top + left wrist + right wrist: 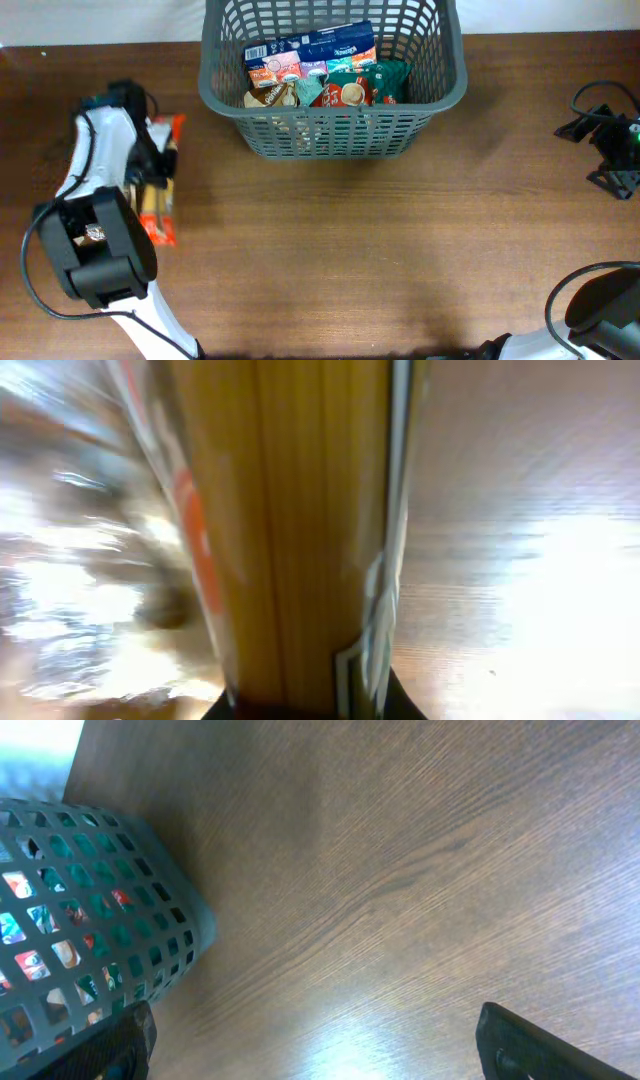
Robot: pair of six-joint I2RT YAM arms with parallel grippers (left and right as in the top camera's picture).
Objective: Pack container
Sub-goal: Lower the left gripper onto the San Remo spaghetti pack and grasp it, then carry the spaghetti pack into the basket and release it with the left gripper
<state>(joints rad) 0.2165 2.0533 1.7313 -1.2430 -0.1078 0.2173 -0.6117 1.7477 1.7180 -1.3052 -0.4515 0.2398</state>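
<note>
- The step in hand is judged to be the pick-up of a spaghetti packet, seen at the left of the overhead frame under the left arm, well apart from the container.
- The left end effector is placed over that packet. In the left wrist view the packet fills the middle of the blurred frame and dark fingertips are shown at the bottom edge, with the packet clamped between them.
- The right end effector is held wide apart and nothing is gripped. Bare counter is seen between its fingertips, and the container's slotted wall lies just beside it at the left of the frame.
- The grey lattice container stands at the top centre of the overhead frame, already loaded with a blue carton and a green packet.
- A lift above the rim is called for next, then a carry towards the upper right; the long packet would probably have to be tilted to fit.
</note>
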